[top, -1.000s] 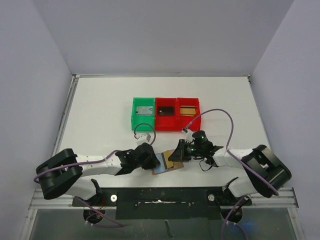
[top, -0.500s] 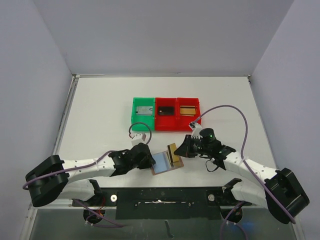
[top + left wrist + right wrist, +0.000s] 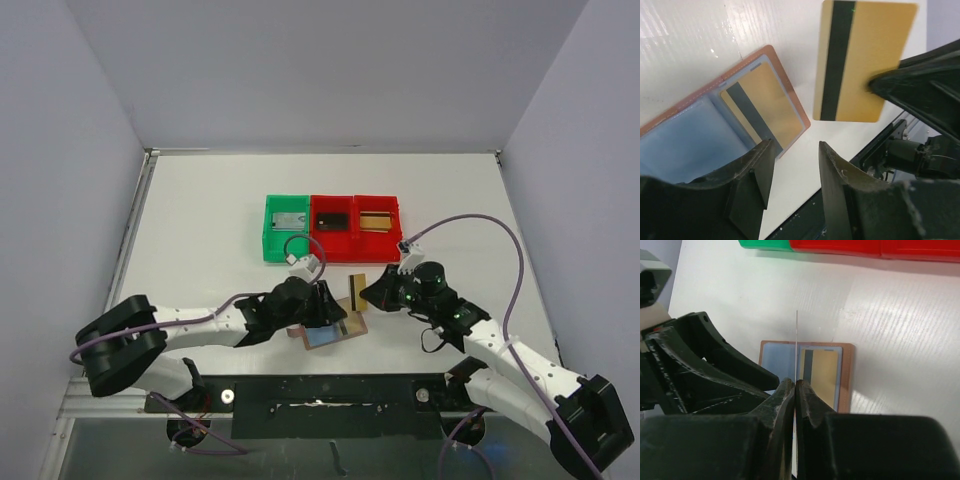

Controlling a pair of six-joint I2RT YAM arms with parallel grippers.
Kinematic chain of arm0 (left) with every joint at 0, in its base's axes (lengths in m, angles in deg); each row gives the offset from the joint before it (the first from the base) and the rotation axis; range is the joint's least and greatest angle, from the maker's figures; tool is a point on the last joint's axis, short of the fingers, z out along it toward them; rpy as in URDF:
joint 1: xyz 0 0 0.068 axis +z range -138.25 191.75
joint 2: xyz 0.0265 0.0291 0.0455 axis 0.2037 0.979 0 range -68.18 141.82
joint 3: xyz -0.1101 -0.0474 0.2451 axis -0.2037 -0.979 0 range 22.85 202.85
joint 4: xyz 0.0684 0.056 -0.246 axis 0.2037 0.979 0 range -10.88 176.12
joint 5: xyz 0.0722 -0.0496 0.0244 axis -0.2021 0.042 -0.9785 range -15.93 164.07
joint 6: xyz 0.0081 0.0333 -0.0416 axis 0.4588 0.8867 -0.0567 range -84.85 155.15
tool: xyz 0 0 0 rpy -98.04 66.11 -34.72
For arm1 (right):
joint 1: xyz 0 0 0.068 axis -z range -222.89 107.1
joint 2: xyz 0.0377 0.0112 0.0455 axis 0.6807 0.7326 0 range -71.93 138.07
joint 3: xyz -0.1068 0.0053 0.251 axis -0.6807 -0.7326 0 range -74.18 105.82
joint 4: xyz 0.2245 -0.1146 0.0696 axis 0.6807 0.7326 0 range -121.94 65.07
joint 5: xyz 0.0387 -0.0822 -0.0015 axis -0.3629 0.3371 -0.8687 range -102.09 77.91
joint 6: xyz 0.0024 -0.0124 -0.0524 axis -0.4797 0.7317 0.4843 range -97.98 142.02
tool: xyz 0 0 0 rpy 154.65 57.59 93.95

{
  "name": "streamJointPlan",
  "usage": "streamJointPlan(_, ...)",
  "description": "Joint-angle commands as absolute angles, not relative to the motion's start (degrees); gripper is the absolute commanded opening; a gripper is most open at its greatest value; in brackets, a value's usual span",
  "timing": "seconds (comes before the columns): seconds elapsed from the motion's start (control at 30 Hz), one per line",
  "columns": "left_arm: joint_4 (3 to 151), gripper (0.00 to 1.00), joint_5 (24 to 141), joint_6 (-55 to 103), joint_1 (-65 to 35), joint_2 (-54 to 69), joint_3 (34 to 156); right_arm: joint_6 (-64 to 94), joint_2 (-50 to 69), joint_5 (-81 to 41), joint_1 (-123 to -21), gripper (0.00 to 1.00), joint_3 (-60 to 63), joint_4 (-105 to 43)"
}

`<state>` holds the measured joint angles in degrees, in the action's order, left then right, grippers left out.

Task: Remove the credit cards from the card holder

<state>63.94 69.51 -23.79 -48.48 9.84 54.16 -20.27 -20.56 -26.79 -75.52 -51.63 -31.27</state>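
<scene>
The card holder [image 3: 345,331] lies open on the table, brown-rimmed [image 3: 786,86] with light-blue lining, and a gold card [image 3: 766,105] sits in its right pocket [image 3: 822,375]. My right gripper [image 3: 373,293] is shut on another gold credit card [image 3: 356,290] with a black stripe [image 3: 860,60], held upright above the holder. In the right wrist view that card shows edge-on [image 3: 796,340] between the shut jaws [image 3: 795,384]. My left gripper [image 3: 324,304] hangs over the holder's left half, open, with nothing between its fingers [image 3: 794,152].
A green bin [image 3: 288,228] and two red bins [image 3: 333,225] [image 3: 378,222] stand in a row behind the holder, each with a card inside. Their front walls show at the top of the right wrist view [image 3: 875,247]. The black mounting rail [image 3: 320,400] runs along the near edge.
My left gripper has opened and shifted right over the holder. The right gripper has drawn back to the right and up, with the gold card now free of the holder.
</scene>
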Motion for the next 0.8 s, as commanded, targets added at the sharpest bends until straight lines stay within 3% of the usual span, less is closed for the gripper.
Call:
streamJointPlan(0.0,58.15,0.37,72.54,-24.17,-48.54,15.33,57.61,-21.80,-23.65,-22.99,-74.91,0.00,-53.92,-34.35)
streamJointPlan(0.43,69.91,0.33,65.25,-26.98,-47.50,14.36,50.43,-17.60,-29.16,-23.10,-74.62,0.00,-59.01,-45.80)
streamJointPlan(0.6,72.20,0.31,63.65,-27.06,-47.49,10.11,49.21,-9.58,-31.49,-20.87,-74.78,0.02,-60.34,-49.88)
streamJointPlan(0.77,76.40,0.32,62.21,-25.33,-47.41,3.33,49.83,4.36,-33.71,-16.40,-74.84,0.00,-56.98,-44.92)
